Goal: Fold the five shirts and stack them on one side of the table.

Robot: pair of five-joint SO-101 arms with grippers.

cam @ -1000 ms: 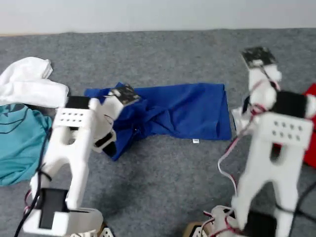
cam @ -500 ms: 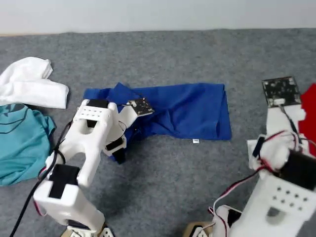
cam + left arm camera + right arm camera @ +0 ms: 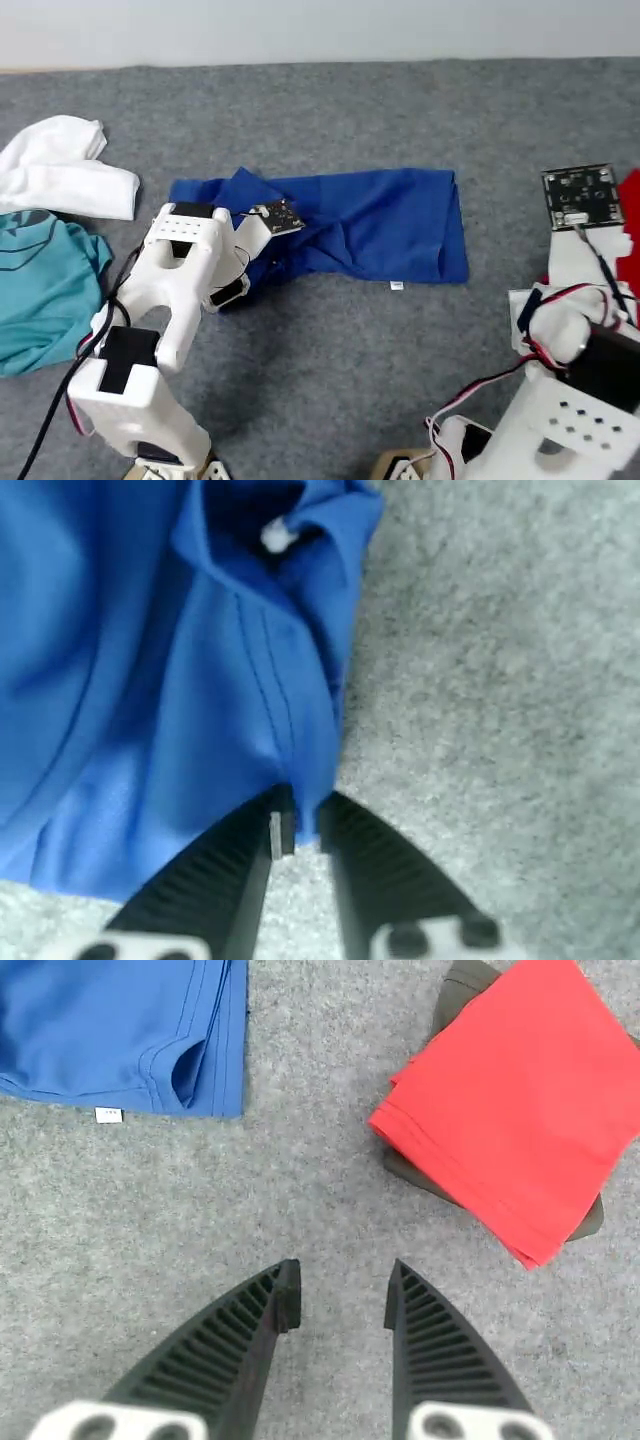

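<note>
A blue shirt [image 3: 370, 225] lies partly folded across the middle of the grey table; its left end is bunched. My left gripper [image 3: 297, 815] is down at that left end, shut on the blue shirt's [image 3: 180, 680] seamed edge, with a strip of fabric pinched between the fingers. My right gripper [image 3: 340, 1300] hangs open over bare carpet, off the blue shirt's [image 3: 120, 1030] right end. Beside it a folded red shirt [image 3: 510, 1100] rests on a folded dark olive shirt [image 3: 462, 982].
An unfolded white shirt [image 3: 60, 170] and a teal shirt [image 3: 40, 290] lie at the left edge of the table. The red shirt [image 3: 630, 190] shows at the right edge. Open grey carpet [image 3: 350, 370] stretches in front of the blue shirt.
The right arm has pulled back from the blue shirt's right end toward the near right. The left arm has dropped lower at the shirt's left end, which is still bunched.
</note>
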